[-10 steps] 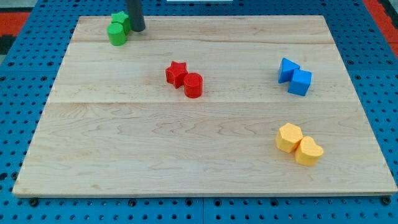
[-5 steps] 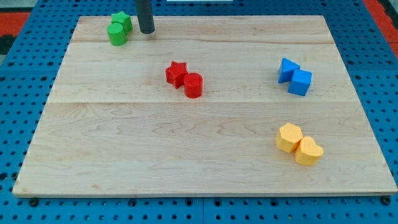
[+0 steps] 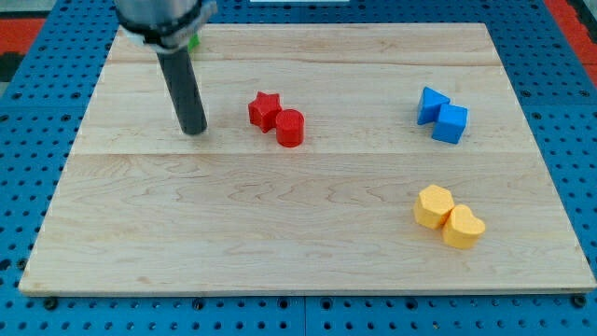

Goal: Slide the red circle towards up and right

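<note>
Pale wooden tabletop (image 3: 308, 233), sitting on a blue pegboard (image 3: 578, 112).

My tip (image 3: 194, 131) rests on the wood in the left half, level with the red pair and to their left, clear of them with a strip of bare wood between. No claw on this arm, only the dark rod, so nothing is grasped.

Red circle (image 3: 290, 127): a short cylinder, a little left of centre in the upper half of the tabletop. Touching it on its upper-left side is the red star (image 3: 265, 109).

Green block (image 3: 194, 40): only a sliver shows at the view's top left, behind my arm; shape cannot be told.

Right side, upper: blue triangle-like block (image 3: 430, 104) touching a blue cube (image 3: 451, 123).

Right side, lower: yellow hexagon-like block (image 3: 434, 205) touching a second yellow block (image 3: 463, 227), rounded, shape unclear.
</note>
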Robot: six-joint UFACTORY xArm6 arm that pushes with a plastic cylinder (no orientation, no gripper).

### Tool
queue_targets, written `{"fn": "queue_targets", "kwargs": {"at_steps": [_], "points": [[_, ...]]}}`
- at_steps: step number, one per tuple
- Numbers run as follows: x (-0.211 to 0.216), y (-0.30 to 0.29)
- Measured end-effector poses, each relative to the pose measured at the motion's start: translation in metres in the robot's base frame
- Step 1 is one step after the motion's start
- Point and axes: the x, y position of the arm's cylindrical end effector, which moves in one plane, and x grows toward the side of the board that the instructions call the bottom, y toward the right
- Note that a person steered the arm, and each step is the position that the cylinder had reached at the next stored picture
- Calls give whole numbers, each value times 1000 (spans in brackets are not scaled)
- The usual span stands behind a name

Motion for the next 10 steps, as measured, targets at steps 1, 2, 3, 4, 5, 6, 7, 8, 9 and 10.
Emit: {"fn": "queue_targets", "kwargs": {"at_steps": [1, 2, 3, 4, 5, 6, 7, 8, 9, 10], "points": [[21, -23], [38, -38], [38, -41], [38, -41], [38, -41], [39, -41], [39, -41], [39, -15], [29, 47], [-2, 97]]}}
